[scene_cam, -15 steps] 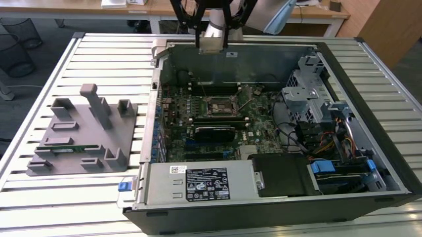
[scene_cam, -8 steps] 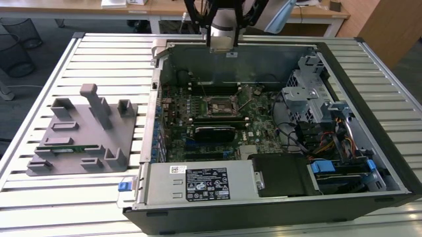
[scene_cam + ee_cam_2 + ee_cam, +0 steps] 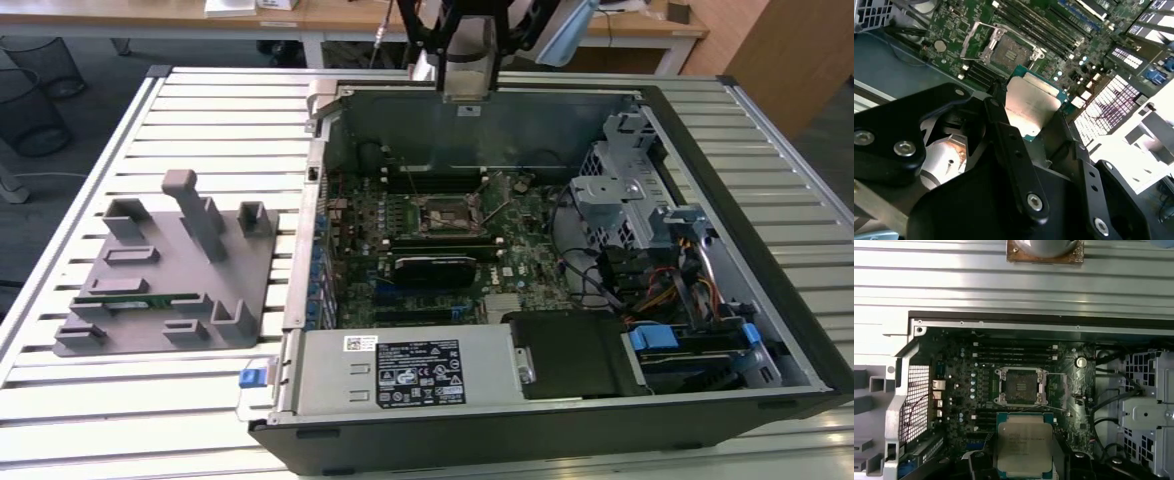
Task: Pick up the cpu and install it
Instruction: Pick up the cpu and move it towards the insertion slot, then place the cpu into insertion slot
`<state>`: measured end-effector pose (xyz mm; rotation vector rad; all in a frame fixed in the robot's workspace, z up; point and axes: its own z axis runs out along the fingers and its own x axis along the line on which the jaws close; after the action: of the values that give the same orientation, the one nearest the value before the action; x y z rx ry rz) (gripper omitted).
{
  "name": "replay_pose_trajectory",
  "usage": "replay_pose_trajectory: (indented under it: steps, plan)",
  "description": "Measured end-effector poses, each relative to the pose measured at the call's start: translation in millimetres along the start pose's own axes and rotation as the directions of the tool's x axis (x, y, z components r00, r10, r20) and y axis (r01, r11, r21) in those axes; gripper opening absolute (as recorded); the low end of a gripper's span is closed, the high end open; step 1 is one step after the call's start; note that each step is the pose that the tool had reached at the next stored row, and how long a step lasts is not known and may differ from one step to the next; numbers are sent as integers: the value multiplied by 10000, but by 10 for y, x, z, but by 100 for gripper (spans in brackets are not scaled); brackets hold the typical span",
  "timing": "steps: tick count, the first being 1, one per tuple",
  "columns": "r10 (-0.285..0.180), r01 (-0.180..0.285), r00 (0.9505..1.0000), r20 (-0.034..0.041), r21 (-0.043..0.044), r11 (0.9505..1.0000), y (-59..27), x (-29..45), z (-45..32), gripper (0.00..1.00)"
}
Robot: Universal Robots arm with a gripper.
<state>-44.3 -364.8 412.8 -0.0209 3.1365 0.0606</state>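
My gripper (image 3: pixel 1030 111) is shut on the cpu (image 3: pixel 1033 102), a flat square chip with a shiny silver top and a thin green edge, held between two black fingers (image 3: pixel 1004 135). In the first wrist view the cpu (image 3: pixel 1024 442) hangs above the motherboard, just short of the open silver-framed socket (image 3: pixel 1020 386). In the exterior view the gripper (image 3: pixel 465 85) hovers high over the back wall of the open computer case (image 3: pixel 747 330), and the socket (image 3: pixel 447 213) lies below on the green board.
Memory slots (image 3: pixel 1014 351) run beside the socket. A drive cage with cables (image 3: pixel 627 200) fills the case toward the exterior view's right. The power supply (image 3: pixel 400 370) sits at the front. A grey fixture (image 3: pixel 174 270) holding a green memory stick (image 3: pixel 134 300) stands toward the exterior view's left.
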Motion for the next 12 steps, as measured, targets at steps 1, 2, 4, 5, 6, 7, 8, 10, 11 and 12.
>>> replay_pose_trajectory:
  steps: [1,2,4,5,6,7,8,10,11,12]
  plan:
    - [1,-1,10000,0,0,10000,7,-31,2,53]
    - [1,-1,10000,0,1,10000,12,-56,3,53]
    - [-1,1,10000,-1,2,10000,15,-81,3,53]
    - [0,0,10000,-1,1,10000,15,-83,3,53]
    - [1,-1,10000,-1,1,10000,15,-86,3,53]
    - [0,0,10000,-2,1,10000,15,-89,3,53]
    - [1,-1,10000,-2,1,10000,16,-90,3,53]
    - [1,-1,10000,-2,1,10000,16,-92,3,53]
    - [0,0,10000,-3,1,10000,16,-94,3,53]
    - [-8,8,10000,-4,1,10000,16,-95,3,53]
